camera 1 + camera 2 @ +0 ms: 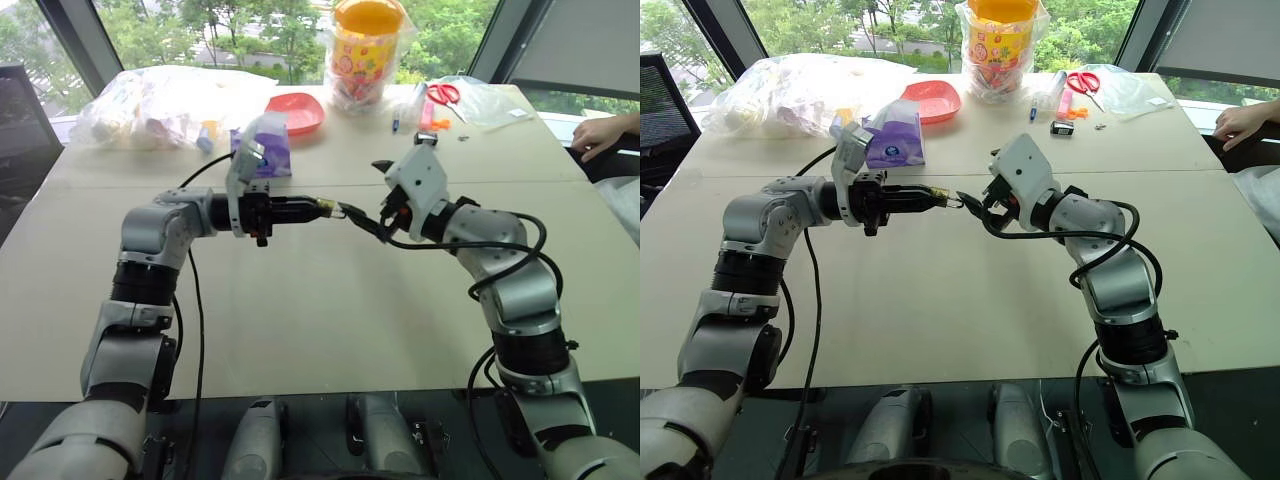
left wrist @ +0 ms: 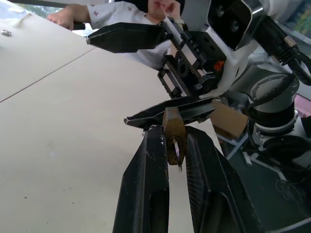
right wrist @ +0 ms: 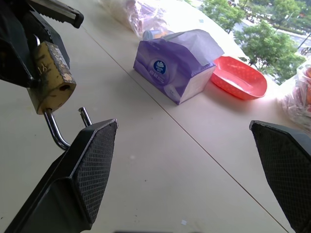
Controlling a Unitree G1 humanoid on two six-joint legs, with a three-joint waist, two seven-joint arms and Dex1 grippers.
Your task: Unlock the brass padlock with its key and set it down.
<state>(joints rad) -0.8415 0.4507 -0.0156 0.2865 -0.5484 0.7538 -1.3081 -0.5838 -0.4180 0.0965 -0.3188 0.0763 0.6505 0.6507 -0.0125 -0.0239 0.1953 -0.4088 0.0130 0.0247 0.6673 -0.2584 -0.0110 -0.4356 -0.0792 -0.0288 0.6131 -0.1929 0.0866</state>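
- Centre frame: left claw (image 1: 932,198) clamped on the brass padlock (image 1: 939,192), above the desk (image 1: 940,300).
- Right claw (image 1: 975,208) spread wide at the shackle.
- Upper centre: purple tissue pack (image 1: 895,140), red tray (image 1: 933,100).

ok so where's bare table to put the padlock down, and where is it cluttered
The near half of the table, beneath and between the two arms, is bare right to the front edge. The far edge is crowded: plastic bags, purple tissue pack, red tray, yellow jar, scissors. The left claw holds the brass padlock above that bare stretch.
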